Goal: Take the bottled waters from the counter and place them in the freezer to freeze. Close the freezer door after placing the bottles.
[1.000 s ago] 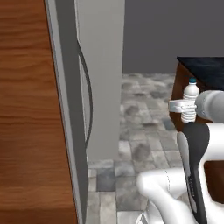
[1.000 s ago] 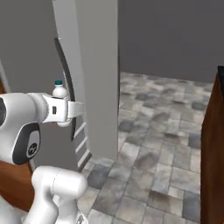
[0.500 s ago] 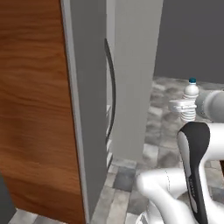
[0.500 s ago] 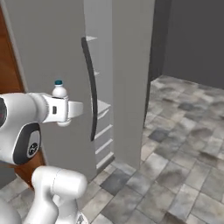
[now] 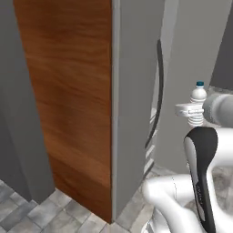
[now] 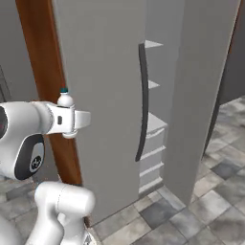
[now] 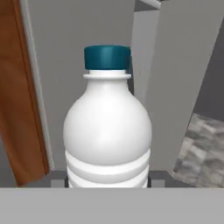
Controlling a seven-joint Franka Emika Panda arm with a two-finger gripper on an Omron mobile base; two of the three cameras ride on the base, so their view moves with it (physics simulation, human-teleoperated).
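Note:
My gripper (image 5: 195,110) (image 6: 72,119) is shut on one bottled water (image 5: 197,97) (image 6: 65,99) (image 7: 108,131), a white ribbed bottle with a teal cap, held upright at chest height. Ahead stands the freezer door (image 5: 134,91) (image 6: 105,95), a plain grey panel with a long dark bar handle (image 5: 159,91) (image 6: 142,100). It is shut; the grey door to its right is swung open. Between them, pale freezer shelves (image 6: 155,122) show in the gap. The bottle is in front of the door and apart from it. The counter is out of view.
A tall brown wooden panel (image 5: 77,91) (image 6: 43,72) flanks the freezer on its left. A second grey panel (image 6: 201,86) borders the shelf gap on the right. Grey stone floor tiles (image 6: 191,210) lie below, with free floor to the right.
The whole picture has shifted, so the base has moved: the freezer and wooden panel now loom closer and the open shelves have come into sight. The bottle stays held in my gripper.

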